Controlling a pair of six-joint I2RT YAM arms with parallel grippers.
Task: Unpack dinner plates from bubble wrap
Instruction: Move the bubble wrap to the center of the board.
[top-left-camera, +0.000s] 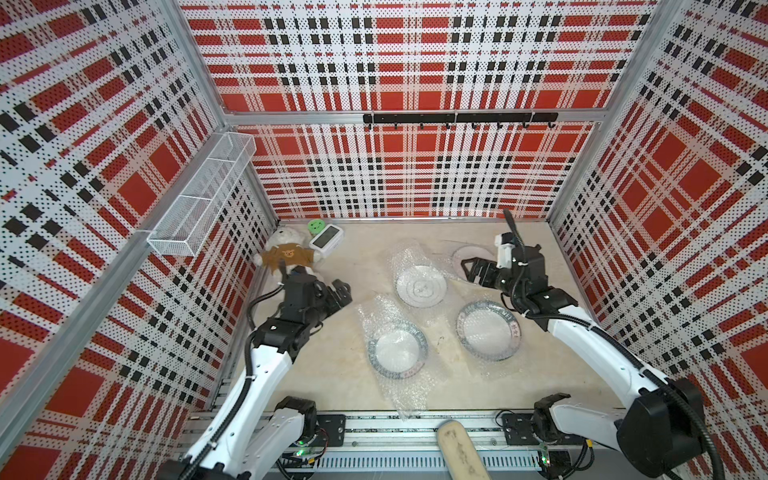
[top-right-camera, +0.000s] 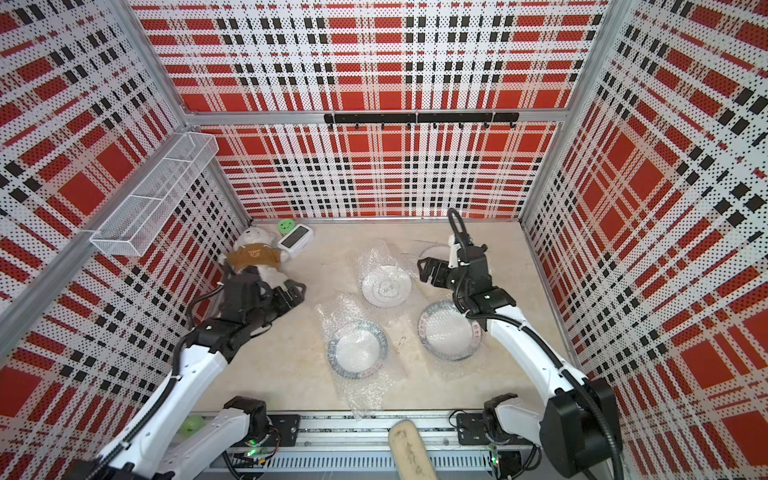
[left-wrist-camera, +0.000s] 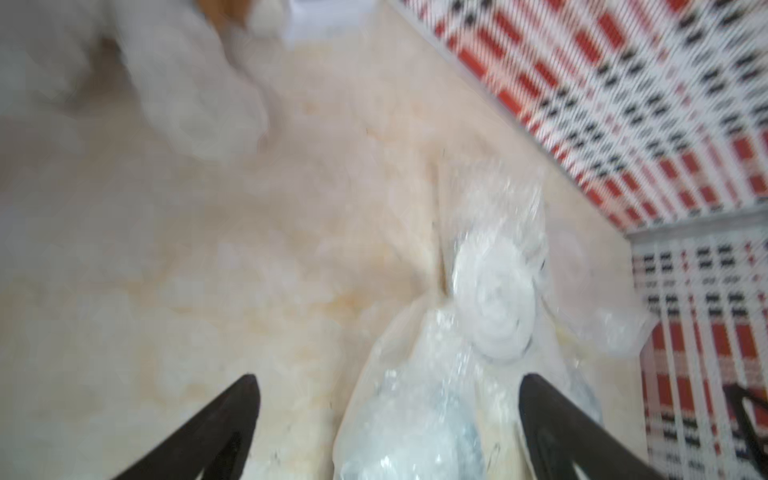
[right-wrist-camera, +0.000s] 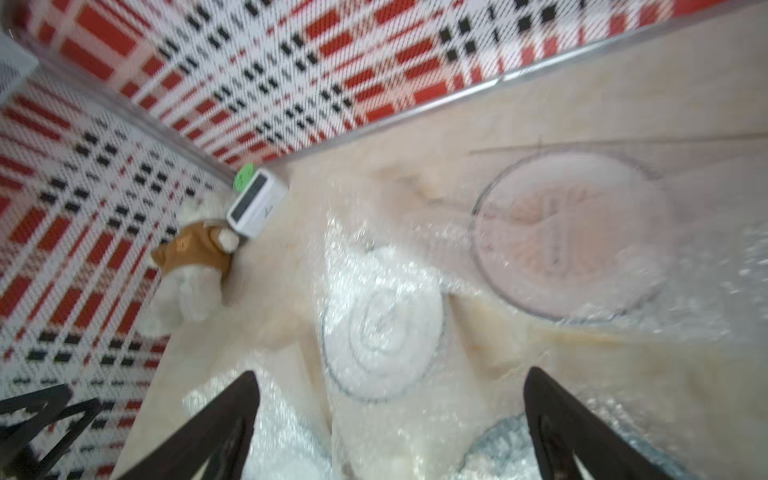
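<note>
Top views both show a dark-rimmed plate (top-left-camera: 397, 347) beside a second dark-rimmed plate (top-left-camera: 488, 330) mid-table (top-left-camera: 332, 374), an emblem plate (top-left-camera: 422, 286) behind them, and a pinkish plate (top-left-camera: 471, 251) farthest back. Bubble wrap (top-left-camera: 399, 395) covers each. The left gripper (top-left-camera: 343, 293) and right gripper (top-left-camera: 464, 270) hang above with jaws apart, empty.

A robotics lab test cell: plaid-printed perforated walls (top-left-camera: 415, 174) on aluminium framing (top-left-camera: 291, 117) box in a marbled surface (top-left-camera: 328, 365), with a left arm (top-left-camera: 266, 370) and right arm (top-left-camera: 590, 336) bolted to a slotted rail (top-left-camera: 374, 434) along the lower edge.
</note>
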